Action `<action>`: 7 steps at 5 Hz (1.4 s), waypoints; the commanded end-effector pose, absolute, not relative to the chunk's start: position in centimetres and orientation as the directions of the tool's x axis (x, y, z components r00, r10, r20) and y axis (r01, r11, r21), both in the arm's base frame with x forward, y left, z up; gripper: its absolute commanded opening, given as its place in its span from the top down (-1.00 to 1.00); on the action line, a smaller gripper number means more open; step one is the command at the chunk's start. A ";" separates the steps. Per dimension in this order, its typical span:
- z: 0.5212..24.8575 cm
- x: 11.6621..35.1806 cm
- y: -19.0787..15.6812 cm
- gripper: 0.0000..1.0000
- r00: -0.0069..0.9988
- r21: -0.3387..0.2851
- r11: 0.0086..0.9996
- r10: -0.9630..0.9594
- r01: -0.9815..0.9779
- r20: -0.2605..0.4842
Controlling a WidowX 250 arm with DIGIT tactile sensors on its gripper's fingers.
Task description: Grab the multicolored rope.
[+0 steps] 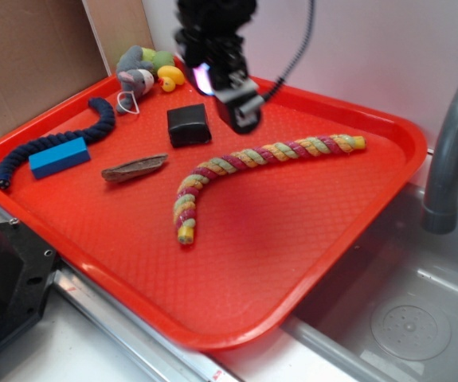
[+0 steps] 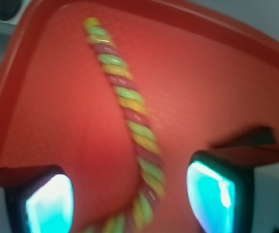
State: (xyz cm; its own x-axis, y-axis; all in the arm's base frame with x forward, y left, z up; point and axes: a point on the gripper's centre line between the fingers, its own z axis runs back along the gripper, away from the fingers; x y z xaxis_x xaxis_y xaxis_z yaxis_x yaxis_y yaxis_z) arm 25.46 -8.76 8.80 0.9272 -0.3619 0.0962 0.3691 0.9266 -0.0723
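Note:
The multicolored rope [image 1: 244,163] lies curved on the red tray [image 1: 133,239], running from a yellow end at the right to a yellow end near the middle front. My gripper [image 1: 240,107] hangs above the tray just behind the rope's middle, jaws open and empty. In the wrist view the rope [image 2: 129,104] runs down between my two spread fingers [image 2: 49,204], blurred, with the gripper [image 2: 129,201] above its bend.
On the tray sit a black block [image 1: 189,125], a blue block [image 1: 59,157], a dark navy rope [image 1: 53,143], a brown wooden piece [image 1: 133,169] and a plush toy [image 1: 145,70]. A grey sink [image 1: 412,318] and faucet [image 1: 452,143] are at the right.

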 end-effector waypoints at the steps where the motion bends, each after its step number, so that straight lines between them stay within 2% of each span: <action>1: 4.8 26.3 -9.0 -1.00 0.929 0.020 0.930 -0.366 0.366 0.061; 2: 2.5 25.2 -8.2 -1.00 0.937 0.018 0.937 -0.349 0.348 0.032; 3: 1.6 25.0 -8.4 1.00 0.938 0.029 0.938 -0.345 0.344 0.019; 5: 2.5 24.1 -8.1 1.00 0.940 -0.007 0.941 -0.338 0.338 0.041; 6: 5.4 23.5 -7.4 1.00 0.951 0.015 0.951 -0.308 0.307 0.040; 7: 10.3 21.4 -6.1 1.00 0.971 -0.004 0.976 -0.217 0.218 0.105</action>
State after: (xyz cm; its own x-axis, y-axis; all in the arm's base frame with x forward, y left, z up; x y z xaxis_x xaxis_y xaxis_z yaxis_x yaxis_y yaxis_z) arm 21.20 -5.84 9.92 0.9734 -0.2176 0.0721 0.2182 0.9759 0.0003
